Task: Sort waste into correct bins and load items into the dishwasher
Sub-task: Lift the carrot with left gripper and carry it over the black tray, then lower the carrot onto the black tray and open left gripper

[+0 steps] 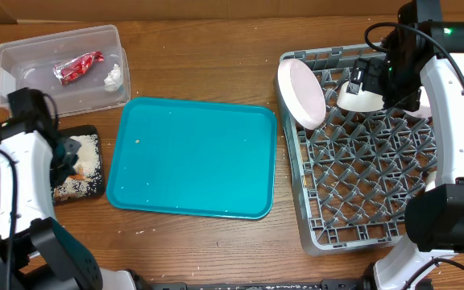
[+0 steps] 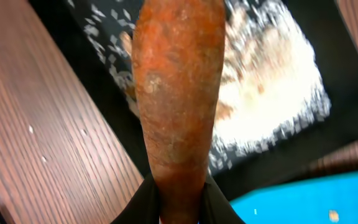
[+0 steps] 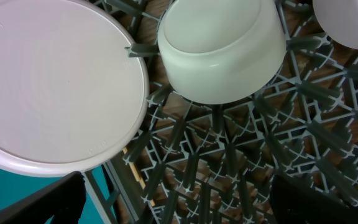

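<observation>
Wood-grain table [image 1: 216,56] under everything, nothing fancy. Your left gripper [image 2: 180,202] is pinched tight on the carrot [image 2: 179,93] — the fingers grab one end and the rest sticks out over the black tray [image 1: 89,133]. Can't tell if the tip touches the tray or just hangs above it. Beige crumbs [image 2: 272,93] are scattered across that tray, right behind the carrot in the wrist view. The black tray sits just beside the left edge of the teal tray [image 1: 192,157], and the tub [image 1: 22,56] is up in the far left corner with the red wrapper [image 1: 77,68] and the white scrap [image 1: 113,76] inside it.

Your right gripper [image 3: 179,208] is spread wide with nothing in it, hanging over the back of the rack [image 1: 369,185]. Right below it there's a white bowl [image 3: 222,50] sitting on the lattice. The plate [image 3: 55,87] is tilted up on edge at the rack's back left corner — leaning, not flat. Another white piece peeks in at the top right of that wrist view, but too little shows to name it.
</observation>
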